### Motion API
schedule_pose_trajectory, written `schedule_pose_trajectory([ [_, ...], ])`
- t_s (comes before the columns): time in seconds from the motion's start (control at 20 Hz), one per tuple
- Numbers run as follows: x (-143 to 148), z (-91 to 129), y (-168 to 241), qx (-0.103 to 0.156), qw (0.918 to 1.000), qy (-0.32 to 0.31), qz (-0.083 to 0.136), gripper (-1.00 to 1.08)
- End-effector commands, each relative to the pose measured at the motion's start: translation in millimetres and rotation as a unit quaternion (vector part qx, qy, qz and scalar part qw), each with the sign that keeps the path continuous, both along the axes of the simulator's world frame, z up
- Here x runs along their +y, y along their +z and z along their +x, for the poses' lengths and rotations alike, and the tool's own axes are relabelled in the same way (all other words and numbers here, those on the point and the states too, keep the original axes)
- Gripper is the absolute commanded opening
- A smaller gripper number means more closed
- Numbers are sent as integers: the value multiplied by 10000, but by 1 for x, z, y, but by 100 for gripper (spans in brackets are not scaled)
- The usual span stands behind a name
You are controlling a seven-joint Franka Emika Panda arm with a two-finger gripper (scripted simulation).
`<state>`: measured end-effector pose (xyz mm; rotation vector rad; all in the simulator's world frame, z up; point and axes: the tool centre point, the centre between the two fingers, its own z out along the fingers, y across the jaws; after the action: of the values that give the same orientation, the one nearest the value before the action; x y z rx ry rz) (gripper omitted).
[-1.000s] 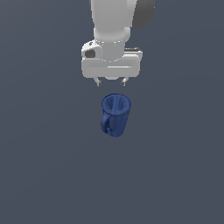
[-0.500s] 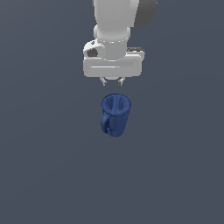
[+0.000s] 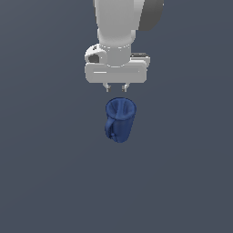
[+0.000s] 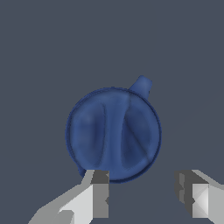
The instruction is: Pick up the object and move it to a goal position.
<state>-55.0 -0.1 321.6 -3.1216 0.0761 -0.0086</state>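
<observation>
The end effector (image 3: 116,87), narrowed since a second ago yet empty, is stationed at the mug's (image 3: 120,119) 12 o'clock, ungrasped.

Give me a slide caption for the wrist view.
Open gripper poised above an upright dark blue mug, not yet grasping.

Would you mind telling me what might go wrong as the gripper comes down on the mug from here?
1. In the wrist view the open gripper is not centred over the mug; one finger overlaps the rim, so descending could strike and tip it.
2. The handle sticks out to one side, so a rim grasp may sit unbalanced and let the mug swing.
3. The tapered body may slip from closing fingers.
</observation>
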Motion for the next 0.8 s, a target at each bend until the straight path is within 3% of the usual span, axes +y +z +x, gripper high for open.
schedule_pose_trajectory([
  [0.0,-2,6,-3,66,9998,-182,26,28],
  [0.4,-11,36,-19,413,9928,-1122,122,28],
  [0.75,-22,66,-44,818,9727,-2167,149,28],
])
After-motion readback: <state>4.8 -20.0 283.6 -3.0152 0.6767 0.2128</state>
